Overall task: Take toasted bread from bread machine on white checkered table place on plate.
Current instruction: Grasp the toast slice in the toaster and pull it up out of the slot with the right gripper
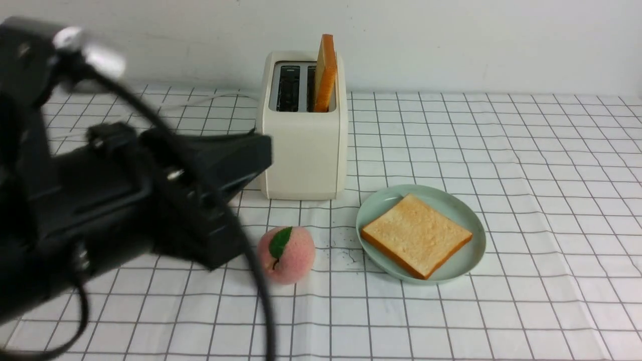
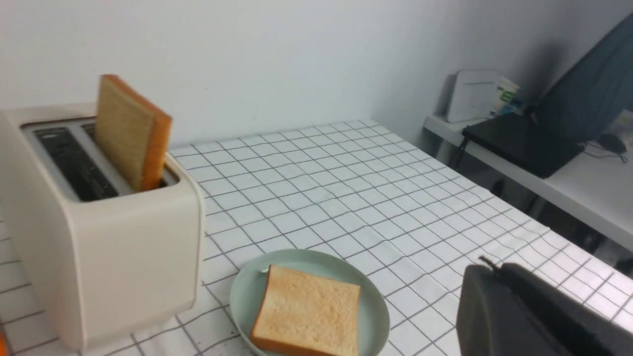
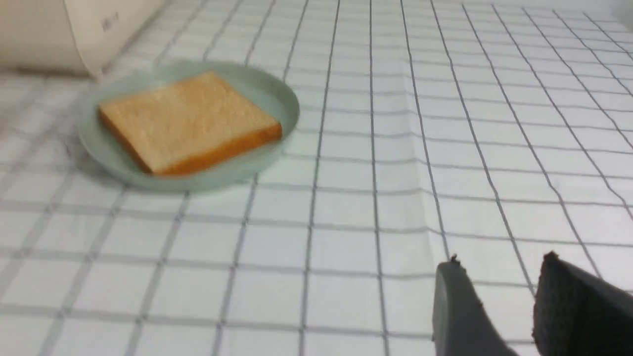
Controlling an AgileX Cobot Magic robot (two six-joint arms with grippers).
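One slice of toast lies flat on the green plate, and another slice stands up in the toaster, in the slot nearer the plate. The left hand is squeezed shut with no toast in it. The right hand has its fingers apart and holds nothing. Both slots would be bare once that last slice is out, so the job looks about half done.

If the left hand pulls the slice crooked, it could catch on the slot and drag or tip the toaster. A hard pinch could crush it. If it is let go off to one side, it could slide off the first slice onto the bench.

The front view shows a pink peach near the toaster; the right wrist view shows neither the peach nor the standing slice.
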